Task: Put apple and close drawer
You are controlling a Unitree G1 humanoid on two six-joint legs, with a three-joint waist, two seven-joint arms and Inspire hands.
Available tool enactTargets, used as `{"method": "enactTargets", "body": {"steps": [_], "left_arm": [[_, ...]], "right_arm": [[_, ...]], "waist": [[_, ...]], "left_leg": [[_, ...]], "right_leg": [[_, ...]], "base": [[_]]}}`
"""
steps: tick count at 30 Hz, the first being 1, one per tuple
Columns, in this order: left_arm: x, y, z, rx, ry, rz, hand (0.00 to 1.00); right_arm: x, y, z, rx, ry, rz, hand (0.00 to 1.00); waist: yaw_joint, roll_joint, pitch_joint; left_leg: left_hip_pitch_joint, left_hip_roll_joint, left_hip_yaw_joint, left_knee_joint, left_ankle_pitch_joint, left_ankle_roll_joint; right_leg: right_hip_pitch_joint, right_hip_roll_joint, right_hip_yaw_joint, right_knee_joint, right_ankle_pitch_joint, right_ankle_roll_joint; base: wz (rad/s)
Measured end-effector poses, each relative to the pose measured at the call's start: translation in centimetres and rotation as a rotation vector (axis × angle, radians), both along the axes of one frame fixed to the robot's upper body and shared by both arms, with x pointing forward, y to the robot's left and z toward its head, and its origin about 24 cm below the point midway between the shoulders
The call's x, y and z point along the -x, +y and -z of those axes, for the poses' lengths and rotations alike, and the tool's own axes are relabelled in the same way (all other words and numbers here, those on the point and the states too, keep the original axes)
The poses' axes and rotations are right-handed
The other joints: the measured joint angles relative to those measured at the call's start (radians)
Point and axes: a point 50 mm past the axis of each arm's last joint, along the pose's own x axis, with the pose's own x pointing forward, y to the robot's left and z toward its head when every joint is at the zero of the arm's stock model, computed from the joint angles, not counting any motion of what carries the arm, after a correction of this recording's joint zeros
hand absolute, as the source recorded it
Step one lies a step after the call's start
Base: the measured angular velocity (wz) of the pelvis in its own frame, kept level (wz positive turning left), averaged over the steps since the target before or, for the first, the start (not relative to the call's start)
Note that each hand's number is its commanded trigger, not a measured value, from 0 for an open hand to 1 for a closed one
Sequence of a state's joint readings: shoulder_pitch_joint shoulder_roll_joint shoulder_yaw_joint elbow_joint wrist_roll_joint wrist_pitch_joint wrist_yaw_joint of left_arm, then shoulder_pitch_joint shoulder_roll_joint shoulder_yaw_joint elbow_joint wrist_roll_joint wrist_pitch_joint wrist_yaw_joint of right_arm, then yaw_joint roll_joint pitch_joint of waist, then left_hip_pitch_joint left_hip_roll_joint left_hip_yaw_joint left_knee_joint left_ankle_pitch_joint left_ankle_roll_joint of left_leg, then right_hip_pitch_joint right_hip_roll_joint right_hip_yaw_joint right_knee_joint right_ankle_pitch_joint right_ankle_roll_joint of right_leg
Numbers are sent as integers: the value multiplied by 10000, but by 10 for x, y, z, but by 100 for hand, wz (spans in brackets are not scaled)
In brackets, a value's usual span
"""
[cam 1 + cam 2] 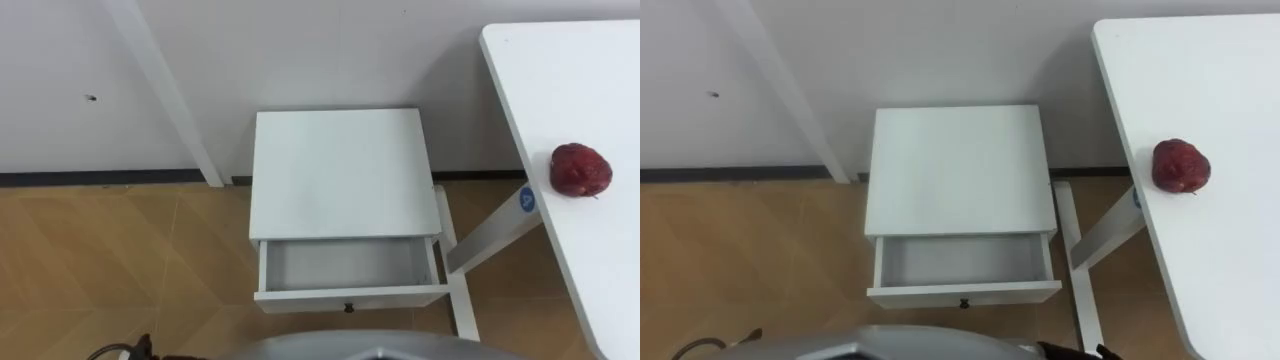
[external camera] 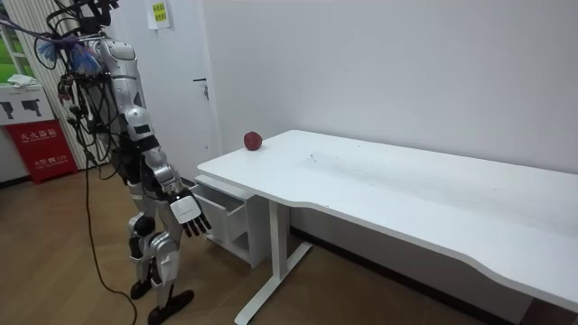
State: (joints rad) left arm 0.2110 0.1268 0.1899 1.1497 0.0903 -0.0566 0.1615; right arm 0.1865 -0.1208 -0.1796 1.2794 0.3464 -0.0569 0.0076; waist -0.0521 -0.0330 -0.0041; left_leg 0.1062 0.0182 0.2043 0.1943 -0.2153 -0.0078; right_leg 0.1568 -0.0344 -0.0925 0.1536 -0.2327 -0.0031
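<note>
A dark red apple (image 1: 580,170) lies on the white table (image 1: 590,70) near its left edge, to my right; the room view has the apple (image 2: 253,141) at the table's far corner. In front of me stands a small white nightstand (image 1: 340,170) against the wall. Its drawer (image 1: 350,297) is pulled out, and the inside is bare. I stand facing the nightstand (image 2: 226,209). My right hand (image 2: 190,217) hangs low at my side, open, with nothing in it, well short of the drawer and the apple.
The table's white leg and foot (image 1: 462,300) stand just right of the drawer. A white door frame trim runs down the wall to the left. Bare wooden floor (image 1: 110,260) lies left of the nightstand.
</note>
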Motion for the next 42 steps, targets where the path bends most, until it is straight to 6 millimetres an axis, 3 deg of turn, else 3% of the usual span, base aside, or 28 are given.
{"method": "enactTargets", "body": {"steps": [14,17,23,25,31,39,42], "left_arm": [[5,-2,1,390,100,38,0],[8,-2,2,413,227,13,0],[21,-1,2,169,594,-430,0],[25,2,1,-57,626,-636,0],[19,8,-2,-486,226,-755,0],[12,9,-3,-603,50,-202,0],[10,6,-2,-517,39,-25,0]], "right_arm": [[-2,-1,0,-3,-130,653,0],[0,-3,-1,198,-126,1311,0],[2,-21,-6,1223,-422,4764,0],[-3,-34,-13,1988,-886,5973,0],[-27,-56,-33,3959,-2013,7238,0],[-51,-73,-68,6671,-2829,7677,0],[-54,-71,-71,7285,-2390,7860,0]], "waist": [[41,84,9],[15,134,11],[-256,264,49],[-378,261,52],[-614,191,25],[-529,206,-8],[-490,236,-7]], "left_leg": [[-143,8,-41,32,-1,0],[-139,22,-40,31,-3,2],[-95,33,-24,41,-12,14],[-92,31,59,45,-13,17],[-129,23,157,44,-9,25],[-340,16,191,27,-8,24],[-421,17,265,10,-8,24]], "right_leg": [[-150,-5,-107,155,5,-4],[-139,1,-137,168,20,-12],[-157,4,-109,283,21,-8],[-199,-4,-30,313,5,7],[-319,-17,70,338,-5,19],[-545,-2,139,357,-3,19],[-694,13,258,391,-3,19]], "base": [[1],[0],[-1],[-9],[-6],[0],[-8]]}}
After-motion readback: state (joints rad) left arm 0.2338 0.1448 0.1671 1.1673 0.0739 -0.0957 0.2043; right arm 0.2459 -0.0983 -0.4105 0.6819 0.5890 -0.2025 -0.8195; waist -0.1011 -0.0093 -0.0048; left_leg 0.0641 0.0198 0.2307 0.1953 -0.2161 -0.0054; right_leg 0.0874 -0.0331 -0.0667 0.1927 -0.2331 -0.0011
